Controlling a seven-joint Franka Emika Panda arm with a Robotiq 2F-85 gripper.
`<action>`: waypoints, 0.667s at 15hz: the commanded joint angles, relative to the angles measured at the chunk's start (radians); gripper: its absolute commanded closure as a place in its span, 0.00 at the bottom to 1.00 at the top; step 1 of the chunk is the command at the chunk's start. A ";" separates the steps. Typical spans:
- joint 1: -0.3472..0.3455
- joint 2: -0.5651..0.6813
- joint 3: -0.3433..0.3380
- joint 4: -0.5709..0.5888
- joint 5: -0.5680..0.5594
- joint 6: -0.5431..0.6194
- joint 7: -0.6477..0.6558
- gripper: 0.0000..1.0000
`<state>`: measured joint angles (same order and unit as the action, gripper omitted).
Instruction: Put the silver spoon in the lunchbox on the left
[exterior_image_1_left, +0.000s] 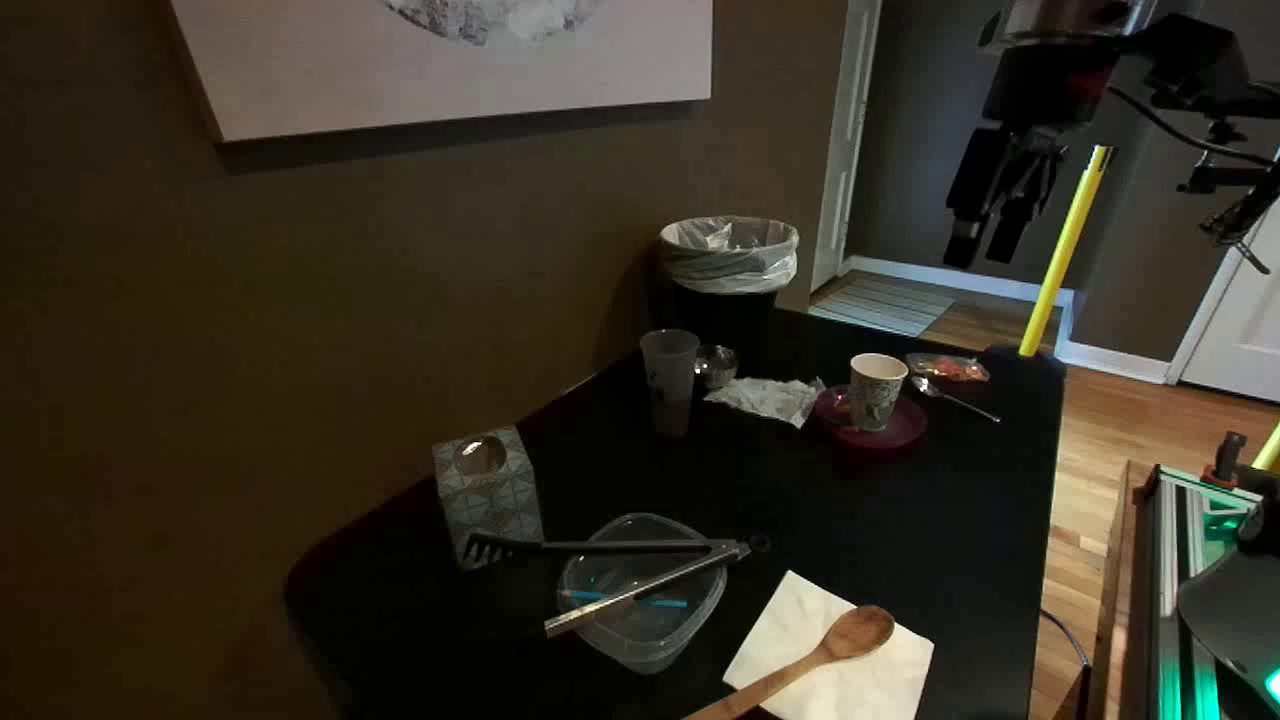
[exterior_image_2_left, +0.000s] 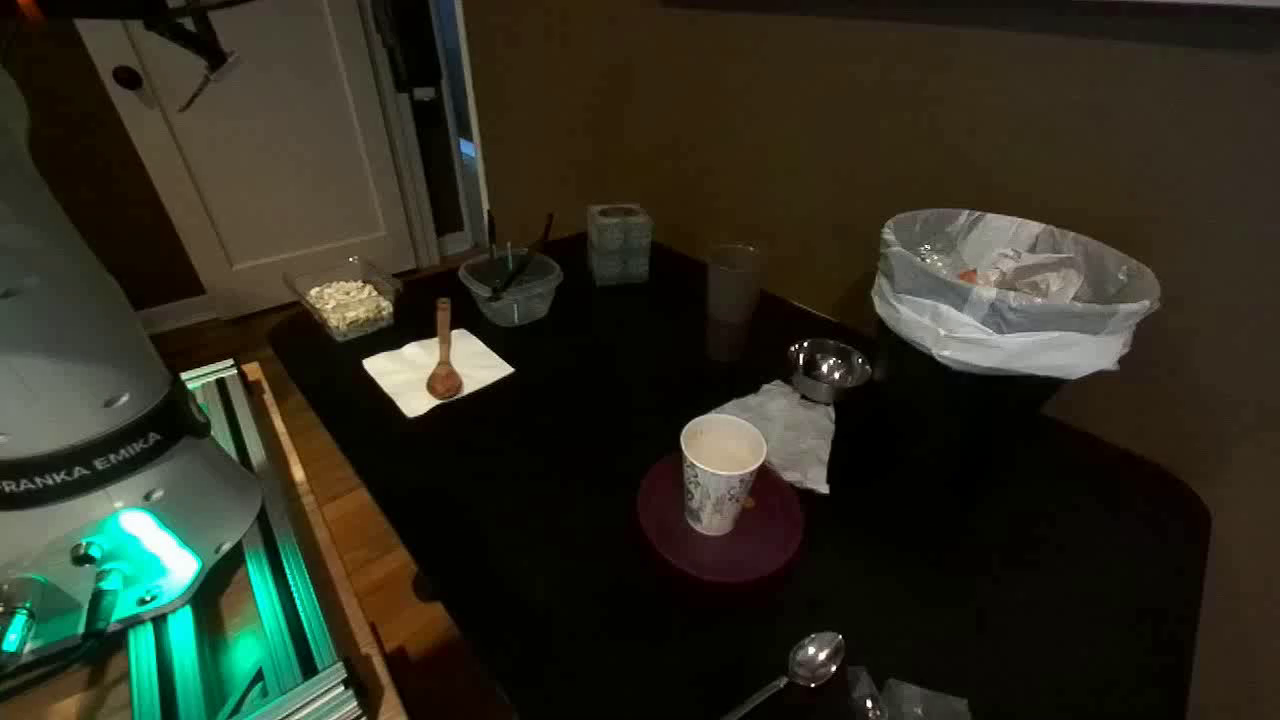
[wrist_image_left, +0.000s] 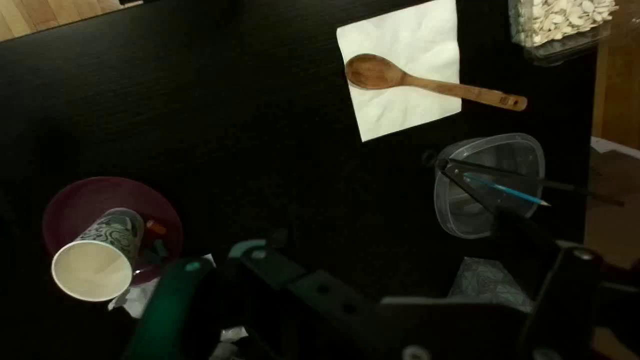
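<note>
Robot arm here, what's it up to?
The gripper hangs in mid-air, open and holding nothing. The silver spoon, the thing to be packed, is not boxed yet: it lies on the table, near the plate that bears a paper cup. A clear box has tongs lying across it; there is also a box of pale seeds. Which should take the spoon, I can't tell.

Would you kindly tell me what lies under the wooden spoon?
A white napkin lies under the wooden spoon, whose handle end reaches past the napkin's edge. What the spoon covers cannot be seen.
</note>
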<state>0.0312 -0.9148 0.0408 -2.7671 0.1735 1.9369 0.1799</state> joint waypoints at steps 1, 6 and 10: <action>-0.009 0.001 0.007 -0.007 0.006 -0.005 -0.006 0.00; -0.009 0.020 0.006 -0.018 0.017 0.003 0.004 0.00; -0.059 0.073 -0.010 0.018 -0.002 0.062 0.014 0.00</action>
<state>0.0125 -0.8967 0.0405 -2.7688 0.1738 1.9496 0.1845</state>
